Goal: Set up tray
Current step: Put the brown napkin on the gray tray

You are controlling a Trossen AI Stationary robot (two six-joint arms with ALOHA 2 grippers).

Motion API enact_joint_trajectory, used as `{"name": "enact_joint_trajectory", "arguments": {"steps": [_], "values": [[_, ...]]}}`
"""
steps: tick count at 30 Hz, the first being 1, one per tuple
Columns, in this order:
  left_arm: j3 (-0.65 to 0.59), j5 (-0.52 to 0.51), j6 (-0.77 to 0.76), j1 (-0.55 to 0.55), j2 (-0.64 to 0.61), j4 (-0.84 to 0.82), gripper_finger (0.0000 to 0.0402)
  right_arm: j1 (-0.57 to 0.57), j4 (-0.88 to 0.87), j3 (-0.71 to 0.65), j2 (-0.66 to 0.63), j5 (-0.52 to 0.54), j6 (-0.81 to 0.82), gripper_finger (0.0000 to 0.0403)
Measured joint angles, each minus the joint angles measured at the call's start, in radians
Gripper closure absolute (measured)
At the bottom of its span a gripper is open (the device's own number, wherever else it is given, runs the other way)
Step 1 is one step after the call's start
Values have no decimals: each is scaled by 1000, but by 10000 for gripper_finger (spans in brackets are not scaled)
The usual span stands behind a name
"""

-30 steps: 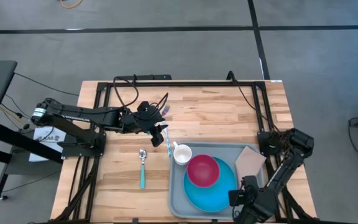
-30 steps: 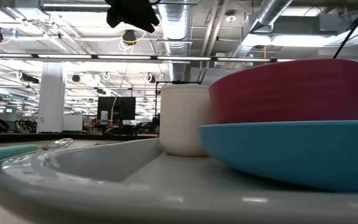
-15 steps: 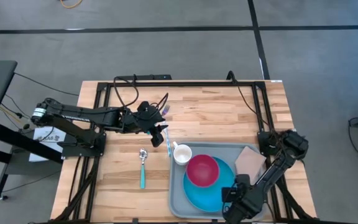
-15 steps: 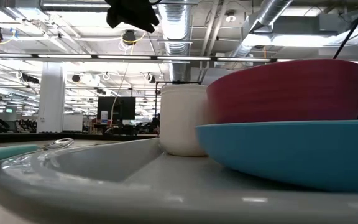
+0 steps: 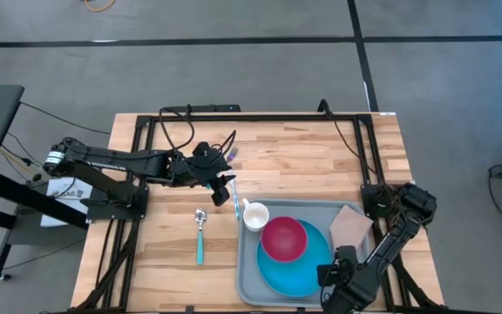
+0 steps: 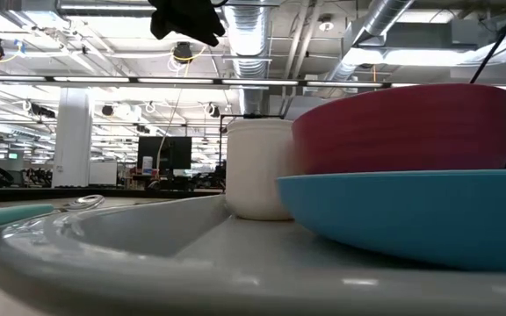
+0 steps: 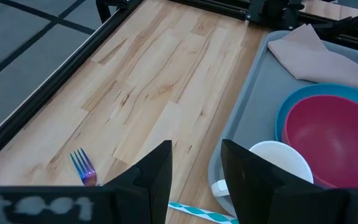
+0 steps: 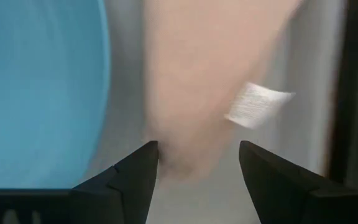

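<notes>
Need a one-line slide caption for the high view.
Grey tray holds blue plate, red bowl, white cup and napkin; spoon lies on the table.

Glossy plastic tray (image 5: pixel 249 281), wood table (image 5: pixel 164 244)

White cup (image 7: pixel 283 161), red bowl (image 7: pixel 331 134) and napkin (image 7: pixel 319 56) sit on the tray (image 7: pixel 253 93).

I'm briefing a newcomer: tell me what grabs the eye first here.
The red bowl on the blue plate stands out, inside the grey tray at the table's near right, with a white cup at the tray's corner. The right gripper, open, hovers at the plate's edge; a teal-handled spoon lies left of the tray.
</notes>
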Motion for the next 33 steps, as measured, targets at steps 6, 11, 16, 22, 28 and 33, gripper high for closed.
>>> {"name": "enact_joint_trajectory", "arguments": {"steps": [6,11,16,22,28,33], "values": [[0,0,0,0,0,0,274,-17,139,-111,1,79,-5,198],[0,0,0,0,0,2,274,-21,172,-143,-5,95,-27,232],[0,0,0,0,0,2,274,-13,157,-120,-1,95,-50,284],[0,0,0,0,0,3,274,-5,140,-84,0,85,-61,319],[0,0,0,0,0,4,274,-5,37,4,0,93,-97,330],[0,0,0,0,0,4,274,26,-186,149,0,110,-139,357]]}}
